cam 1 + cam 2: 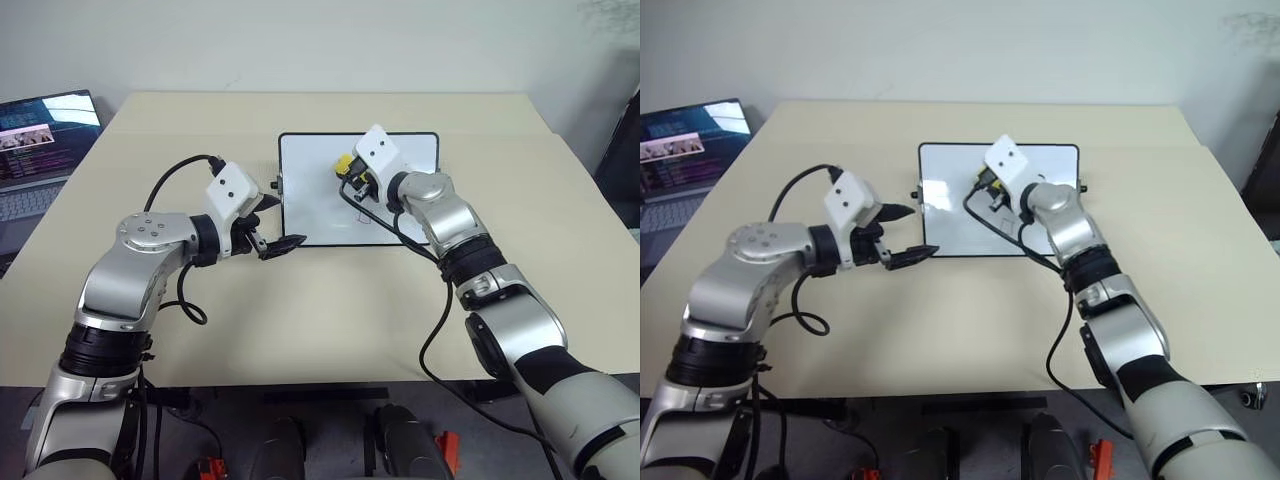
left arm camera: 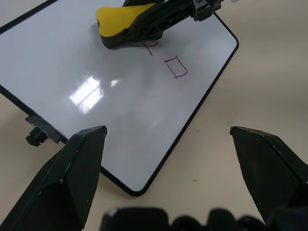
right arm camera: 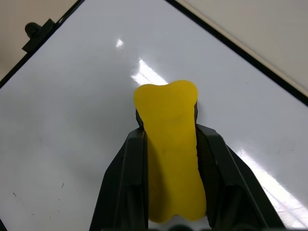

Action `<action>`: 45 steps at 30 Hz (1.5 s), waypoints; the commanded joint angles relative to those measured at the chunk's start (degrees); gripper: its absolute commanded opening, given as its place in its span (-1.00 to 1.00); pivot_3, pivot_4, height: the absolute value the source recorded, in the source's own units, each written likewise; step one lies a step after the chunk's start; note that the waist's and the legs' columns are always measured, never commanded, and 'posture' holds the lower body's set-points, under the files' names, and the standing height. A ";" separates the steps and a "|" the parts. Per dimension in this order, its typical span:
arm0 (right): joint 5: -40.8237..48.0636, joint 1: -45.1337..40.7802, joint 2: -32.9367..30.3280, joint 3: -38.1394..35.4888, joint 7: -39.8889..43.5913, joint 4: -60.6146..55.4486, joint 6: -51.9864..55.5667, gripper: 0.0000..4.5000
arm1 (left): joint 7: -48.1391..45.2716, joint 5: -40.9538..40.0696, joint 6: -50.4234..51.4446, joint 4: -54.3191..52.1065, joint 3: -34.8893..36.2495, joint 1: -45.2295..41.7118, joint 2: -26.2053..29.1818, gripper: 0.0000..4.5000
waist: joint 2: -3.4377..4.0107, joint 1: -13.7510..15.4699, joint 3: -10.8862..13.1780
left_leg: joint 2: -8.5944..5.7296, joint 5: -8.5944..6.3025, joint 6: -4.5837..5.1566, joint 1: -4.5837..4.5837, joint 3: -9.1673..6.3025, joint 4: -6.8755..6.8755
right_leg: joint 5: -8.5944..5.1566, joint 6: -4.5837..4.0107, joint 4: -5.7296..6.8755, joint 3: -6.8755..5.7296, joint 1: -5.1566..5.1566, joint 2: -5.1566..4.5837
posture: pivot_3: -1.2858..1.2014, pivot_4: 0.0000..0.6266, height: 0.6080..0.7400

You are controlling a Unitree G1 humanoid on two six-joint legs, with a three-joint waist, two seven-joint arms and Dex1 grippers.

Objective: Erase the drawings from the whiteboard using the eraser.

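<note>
Nearest to the camera, the left gripper (image 1: 272, 228) is hovering just off the whiteboard's (image 1: 310, 190) near left corner, its two black fingers (image 2: 72, 178) spread wide apart with nothing between them. Over the middle of the whiteboard, the right gripper (image 3: 169, 144) is clamping both fingers on the yellow eraser (image 3: 171, 159), squeezing its sides so the rounded front end is sticking out ahead of the fingertips. That eraser is sitting low over the glossy white surface, right at the red drawings (image 2: 166, 57); whether it is actually pressing on the board I cannot tell. A small red square is showing plainly on the whiteboard just beside the eraser, toward the board's near edge, and a scrap of red scribble is peeking out from under the eraser's edge. A laptop (image 1: 45, 140) is standing open well to the left of the whiteboard, at the edge of the beige table (image 1: 300, 320) on which the board is lying flat.
</note>
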 commanded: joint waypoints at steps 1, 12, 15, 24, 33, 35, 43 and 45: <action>-2.37 -2.40 -0.19 1.57 0.45 1.55 0.70 -0.55 | 0.15 -0.28 -0.06 -1.96 1.06 -0.36 0.42 1.00 | 0.00 -0.06 0.00 | 0.00 0.00 0.00 0.01 0.00 0.00 | 0.00 0.00 0.01 0.00 0.00 0.00 | 0.03 -0.52 1.00; -5.37 2.75 -5.31 4.54 6.26 -0.92 8.63 -0.55 | 0.00 -0.37 -0.31 -1.43 1.10 -0.97 0.24 1.00 | -0.06 0.04 -0.05 | 0.00 0.01 0.00 0.14 -0.02 0.08 | -0.14 0.25 0.04 -0.01 0.17 0.00 | 0.03 -0.52 1.00; -5.33 4.41 -7.41 3.81 6.36 -2.82 10.54 -0.55 | 0.02 -0.41 -0.37 -1.46 1.07 -1.07 0.13 1.00 | -0.11 0.28 -0.09 | -0.01 0.02 0.00 0.18 -0.02 0.14 | -0.13 0.28 0.07 -0.01 0.23 0.00 | 0.03 -0.52 1.00; -5.06 11.93 -14.97 2.55 7.89 -11.52 15.28 -0.55 | -0.28 -0.28 -0.91 -0.69 0.74 -1.84 -0.24 1.00 | -0.63 1.08 -0.49 | -0.03 0.07 0.05 0.22 -0.03 0.28 | -0.13 0.20 0.06 0.00 0.35 0.00 | 0.03 -0.52 1.00; -4.35 11.63 -13.99 2.75 7.63 -13.84 15.92 -0.55 | -0.61 0.03 -1.53 0.08 0.48 -2.45 -0.62 1.00 | -0.66 0.77 -0.52 | -0.02 0.19 0.21 0.28 -0.01 0.28 | -0.08 -0.02 0.05 0.02 0.35 0.00 | 0.03 -0.52 1.00; -4.16 10.72 -13.12 2.76 7.55 -14.25 16.02 -0.55 | -0.60 0.06 -1.49 -0.04 0.54 -2.32 -0.51 1.00 | -0.68 0.67 -0.53 | -0.02 0.19 0.21 0.28 -0.01 0.28 | -0.07 -0.02 0.05 0.02 0.34 0.00 | 0.03 -0.52 1.00; -2.18 4.40 -10.93 2.53 10.52 -24.25 20.21 -0.55 | -0.51 -0.31 -0.81 -1.47 1.45 -0.79 0.53 1.00 | -0.59 -0.09 -0.46 | 0.00 0.19 0.21 0.16 0.05 0.20 | 0.09 0.19 0.07 0.03 0.13 0.00 | 0.03 -0.52 1.00; -2.78 3.81 -9.70 3.58 10.47 -25.63 19.98 -0.55 | -0.39 -0.35 -0.76 -1.55 1.43 -0.73 0.47 1.00 | -0.55 -0.13 -0.44 | 0.01 0.18 0.21 0.05 0.05 0.08 | 0.10 0.24 0.05 0.03 -0.04 0.00 | 0.03 -0.52 1.00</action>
